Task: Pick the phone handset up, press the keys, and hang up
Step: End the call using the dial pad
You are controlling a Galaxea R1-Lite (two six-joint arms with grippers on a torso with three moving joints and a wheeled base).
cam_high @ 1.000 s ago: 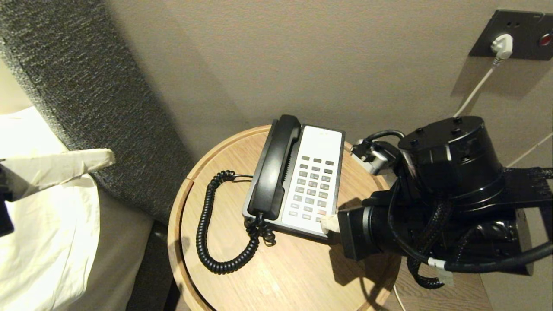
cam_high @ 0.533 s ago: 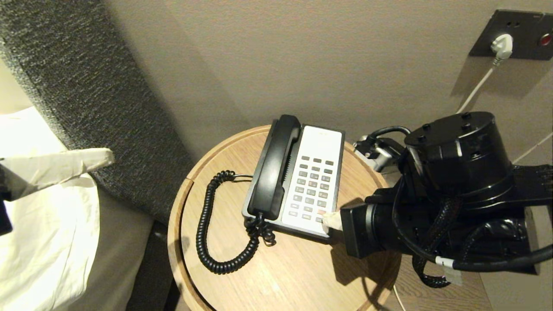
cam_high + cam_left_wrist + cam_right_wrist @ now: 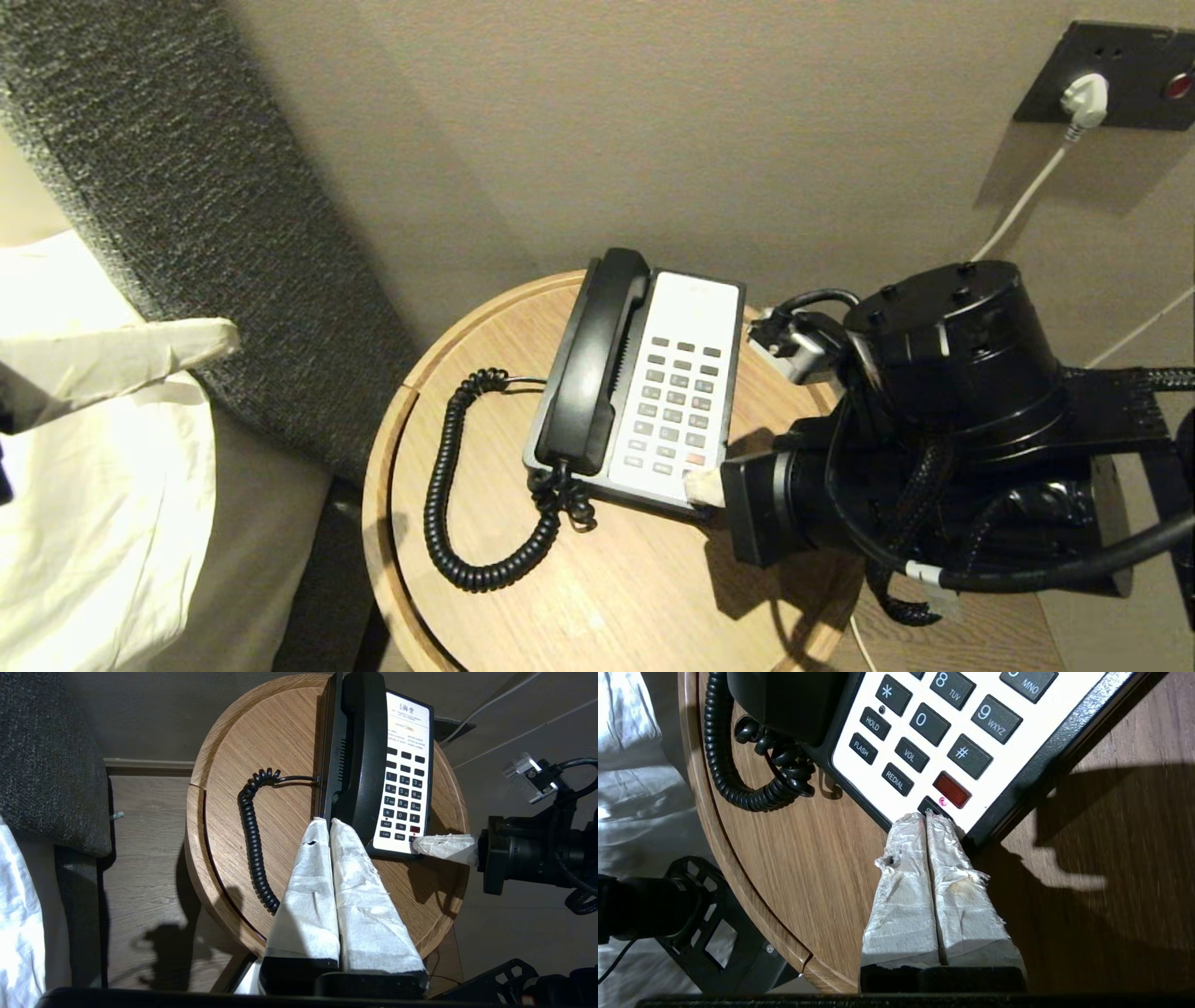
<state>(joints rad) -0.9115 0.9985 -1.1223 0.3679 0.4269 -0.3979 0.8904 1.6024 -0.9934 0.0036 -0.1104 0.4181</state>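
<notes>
The black phone handset (image 3: 593,364) lies in its cradle on the left of the phone base, and its coiled cord (image 3: 448,504) loops over the round wooden table (image 3: 607,579). The keys (image 3: 674,401) fill the white faceplate beside it. My right gripper (image 3: 702,485) is shut. Its taped tips (image 3: 926,817) press on the dark key just below the red key (image 3: 952,789), at the keypad's near right corner. My left gripper (image 3: 327,822) is shut and empty. It hovers off the table's left side, over the bed, pointing toward the handset's (image 3: 362,751) near end.
The wall stands close behind the phone, with a socket plate and a white plug (image 3: 1088,93) at the upper right. A grey padded headboard (image 3: 187,187) and white bedding (image 3: 93,523) lie to the left. Bare tabletop shows in front of the phone.
My right arm has moved slightly down, its shut tips staying at the corner key. The left arm has not moved.
</notes>
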